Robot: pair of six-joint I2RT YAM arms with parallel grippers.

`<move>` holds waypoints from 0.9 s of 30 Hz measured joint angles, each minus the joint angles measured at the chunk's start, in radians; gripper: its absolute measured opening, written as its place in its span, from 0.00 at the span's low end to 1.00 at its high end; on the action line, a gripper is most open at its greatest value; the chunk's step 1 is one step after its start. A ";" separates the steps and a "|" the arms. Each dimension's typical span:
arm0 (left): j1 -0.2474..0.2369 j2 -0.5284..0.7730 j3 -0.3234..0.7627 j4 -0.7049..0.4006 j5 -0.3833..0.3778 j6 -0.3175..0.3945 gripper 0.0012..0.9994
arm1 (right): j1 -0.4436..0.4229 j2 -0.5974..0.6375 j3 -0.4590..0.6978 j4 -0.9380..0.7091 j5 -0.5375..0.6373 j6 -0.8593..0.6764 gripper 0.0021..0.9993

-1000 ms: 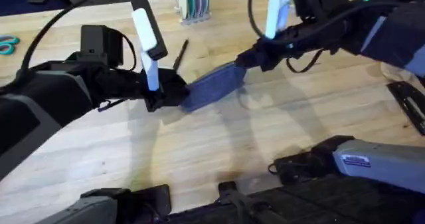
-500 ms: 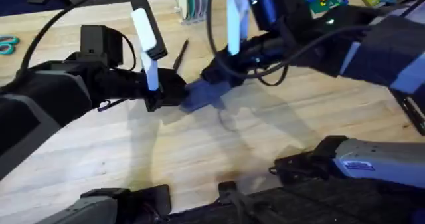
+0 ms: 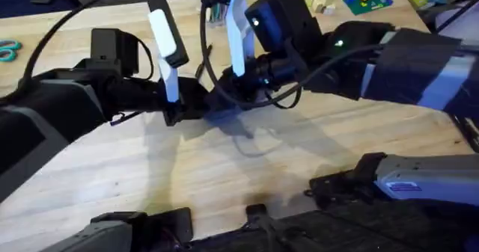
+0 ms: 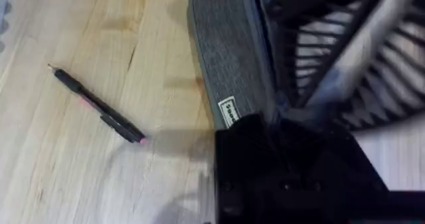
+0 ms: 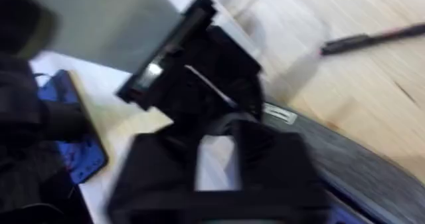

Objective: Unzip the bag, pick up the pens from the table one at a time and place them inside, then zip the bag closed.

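Left fingers [image 3: 196, 106] clamped on the bag [image 4: 229, 64] (right fingers slightly parted), pen [image 4: 98, 105] beside.

The left arm, dark-shelled and cabled, reaches from the lower left toward the table's middle, its black two-finger gripper [image 3: 179, 111] a little above the surface. The right arm, dark with a grey forearm segment, crosses from the right, its black gripper [image 3: 224, 101] just beside the left one. The left fingers are shut, the right ones slightly parted.
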 joint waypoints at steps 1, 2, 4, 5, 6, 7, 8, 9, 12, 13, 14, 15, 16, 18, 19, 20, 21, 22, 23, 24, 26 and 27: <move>0.000 0.000 0.000 0.002 0.000 0.000 0.04 | 0.004 0.000 0.000 0.006 -0.011 0.004 0.35; 0.000 0.000 0.000 0.002 0.000 0.000 0.04 | 0.007 -0.002 0.001 0.007 -0.021 0.005 0.48; 0.000 0.000 0.000 0.002 0.000 0.000 0.04 | 0.007 -0.015 0.004 -0.021 -0.029 0.007 0.78; 0.000 0.000 0.000 0.002 0.000 0.000 0.04 | 0.003 -0.025 0.008 -0.049 -0.028 0.008 0.91; 0.000 0.000 0.000 0.002 0.000 0.000 0.04 | -0.003 -0.037 0.013 -0.085 -0.023 0.005 0.98; 0.000 0.000 0.000 0.002 0.000 0.000 0.04 | -0.011 -0.052 0.023 -0.127 -0.014 -0.002 0.99; 0.000 0.000 0.000 0.002 0.000 0.000 0.04 | -0.017 -0.064 0.034 -0.164 -0.004 -0.013 1.00; 0.000 0.000 0.000 0.002 0.000 0.000 0.04 | -0.024 -0.078 0.049 -0.205 0.014 -0.029 1.00; 0.000 0.000 0.000 0.002 0.000 0.000 0.04 | -0.038 -0.108 0.100 -0.292 0.069 -0.074 1.00; 0.000 0.000 0.000 0.003 0.001 0.003 0.69 | -0.058 -0.118 0.239 -0.436 0.132 -0.193 1.00; 0.000 0.000 0.000 0.003 0.002 0.000 0.99 | -0.094 -0.110 0.310 -0.453 0.141 -0.232 1.00; 0.000 0.000 0.000 0.002 0.000 0.000 0.99 | -0.129 -0.110 0.329 -0.467 0.152 -0.284 1.00; 0.000 0.000 0.000 -0.001 -0.001 0.000 0.99 | -0.131 -0.110 0.329 -0.470 0.154 -0.298 1.00; 0.003 0.000 0.000 -0.013 -0.001 0.000 0.99 | -0.132 -0.110 0.329 -0.477 0.155 -0.337 1.00; 0.006 0.000 0.000 -0.023 -0.001 0.000 0.99 | -0.132 -0.110 0.329 -0.487 0.155 -0.367 1.00; 0.010 -0.002 0.000 -0.029 -0.002 0.000 0.99 | -0.132 -0.110 0.329 -0.498 0.155 -0.395 1.00; 0.016 -0.008 0.000 -0.037 -0.003 0.000 0.99 | -0.132 -0.110 0.329 -0.510 0.156 -0.431 1.00; 0.023 -0.018 0.000 -0.045 -0.005 0.000 0.99 | -0.132 -0.110 0.329 -0.519 0.159 -0.470 1.00; 0.031 -0.035 0.000 -0.051 -0.005 0.000 0.99 | -0.132 -0.110 0.329 -0.519 0.168 -0.517 1.00; 0.040 -0.054 0.000 -0.054 -0.006 0.000 0.99 | -0.132 -0.110 0.329 -0.514 0.183 -0.564 1.00; 0.058 -0.102 0.000 -0.055 -0.007 0.000 0.99 | -0.132 -0.110 0.329 -0.505 0.219 -0.668 1.00; 0.066 -0.125 0.000 -0.055 -0.007 0.000 0.99 | -0.132 -0.110 0.329 -0.502 0.244 -0.738 1.00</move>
